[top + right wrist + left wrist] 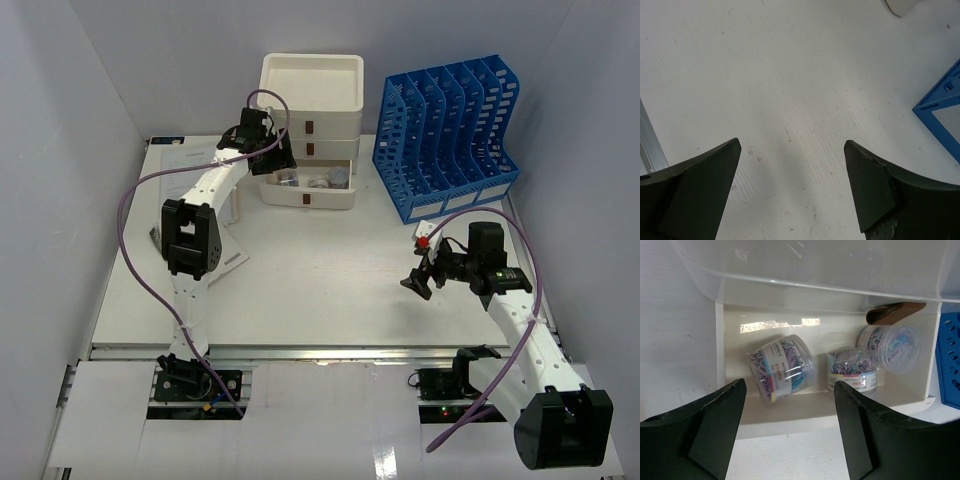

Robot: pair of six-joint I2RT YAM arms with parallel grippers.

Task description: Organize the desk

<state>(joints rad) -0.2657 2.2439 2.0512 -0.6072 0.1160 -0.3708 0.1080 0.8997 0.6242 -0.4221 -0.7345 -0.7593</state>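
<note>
Far left: printed paper sheets point(185, 160) lay flat at the back-left corner of the large flat white rectangular surface point(320, 290), partly under the left arm. We judged them not yet sorted.

Left of centre: the left fingers point(272, 160) hung apart with nothing between them, just above the left part of the pulled-out bottom drawer point(815, 412) of the cream plastic three-drawer box point(310, 95). The wrist view showed three clear round tubs of coloured paper clips inside that drawer. The left tub point(782, 367) lay tilted on its side, the middle tub point(852, 367) seemed upright, and the right tub point(895, 347) was tipped toward us at the rear. Our reading was that the drawer stood open to take small loose items, and the fingers were spread because they carried nothing.

Right of the box: a blue plastic slotted file rack point(445, 130) stood upright at the back, just beside it. We saw no papers in its slots, and judged it the likely home for the sheets.

Right: a small white item with a red part point(425, 237) was mounted on the right gripper, too small to identify. The right fingers point(418, 280) hovered apart and held nothing, over bare table, probably idle.

The surface was matte white, faintly ribbed and flecked with small marks. A metal rail point(320, 352) ran along the near edge. Pale grey-blue walls closed in three sides.
</note>
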